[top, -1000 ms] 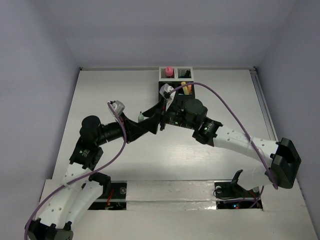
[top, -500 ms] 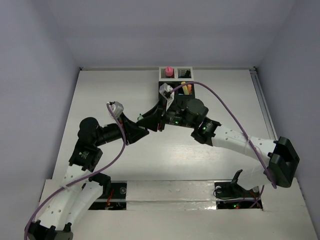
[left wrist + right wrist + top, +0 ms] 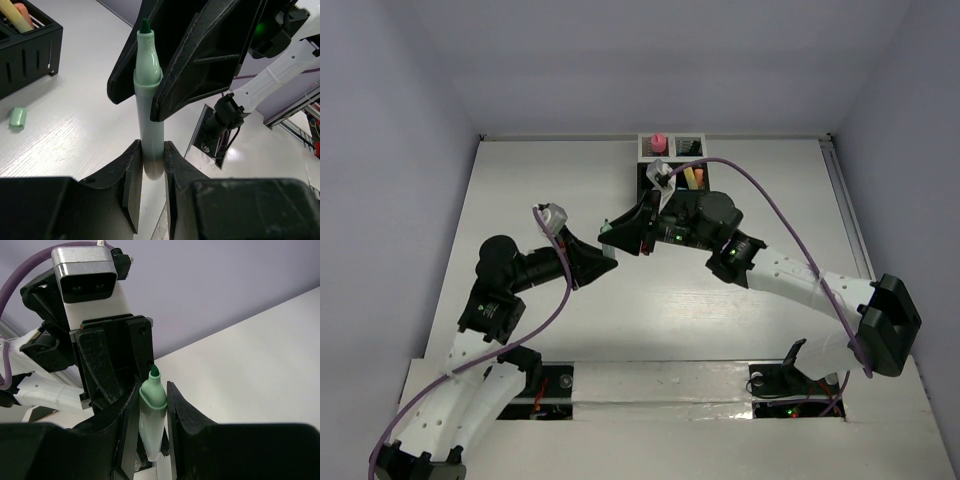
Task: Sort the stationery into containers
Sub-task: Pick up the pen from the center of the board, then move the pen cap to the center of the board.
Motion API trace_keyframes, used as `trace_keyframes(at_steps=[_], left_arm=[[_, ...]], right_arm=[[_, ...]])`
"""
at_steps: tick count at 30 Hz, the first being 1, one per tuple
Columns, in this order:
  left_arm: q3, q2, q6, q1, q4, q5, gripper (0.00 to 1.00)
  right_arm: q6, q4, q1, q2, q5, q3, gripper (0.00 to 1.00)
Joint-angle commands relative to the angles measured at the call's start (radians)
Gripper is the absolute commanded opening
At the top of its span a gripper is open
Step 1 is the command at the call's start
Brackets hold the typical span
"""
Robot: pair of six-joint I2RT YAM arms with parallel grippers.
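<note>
A pale green marker (image 3: 149, 107) with its dark nib bare hangs above the table between both arms. My left gripper (image 3: 152, 159) is shut on its blunt rear end. My right gripper (image 3: 153, 407) is shut on the same marker (image 3: 152, 412) just below the nib. From above, the two grippers meet left of the containers (image 3: 643, 152), left gripper (image 3: 603, 262) under right gripper (image 3: 620, 236). A pink tube (image 3: 659, 142) stands in a white compartment. Yellow and orange pens (image 3: 692, 178) stand in a black one.
A small light green cap (image 3: 18, 117) lies on the white table beside the black mesh compartment (image 3: 30, 65). Grey walls close the table at the back and sides. Purple cables arc over both arms.
My right gripper has closed on the marker's nib end, which the left gripper kept holding. Both grippers have barely moved.
</note>
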Motion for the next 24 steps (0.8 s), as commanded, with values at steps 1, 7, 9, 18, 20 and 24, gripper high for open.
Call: trace_keyframes(at_steps=[1, 7, 9, 18, 20, 24], left_arm=[[0.005, -0.022, -0.003, -0.004, 0.057, 0.007, 0.10], [0.008, -0.025, -0.008, -0.004, 0.060, -0.012, 0.13], [0.008, -0.027, -0.006, -0.004, 0.058, -0.018, 0.05], [0.028, -0.068, 0.052, -0.004, -0.044, -0.200, 0.00], [0.035, -0.071, 0.061, -0.004, -0.080, -0.245, 0.00], [0.045, -0.081, 0.081, -0.004, -0.129, -0.361, 0.00]], right_arm=[[0.022, 0.078, -0.011, -0.006, -0.027, 0.002, 0.00], [0.057, 0.108, -0.011, 0.036, -0.069, 0.008, 0.00], [0.060, 0.114, -0.011, 0.039, -0.069, 0.007, 0.00], [0.048, 0.015, -0.029, 0.005, 0.036, -0.009, 0.62], [0.040, -0.008, -0.039, -0.021, 0.075, -0.023, 0.73], [0.029, -0.047, -0.072, -0.070, 0.106, -0.059, 0.79]])
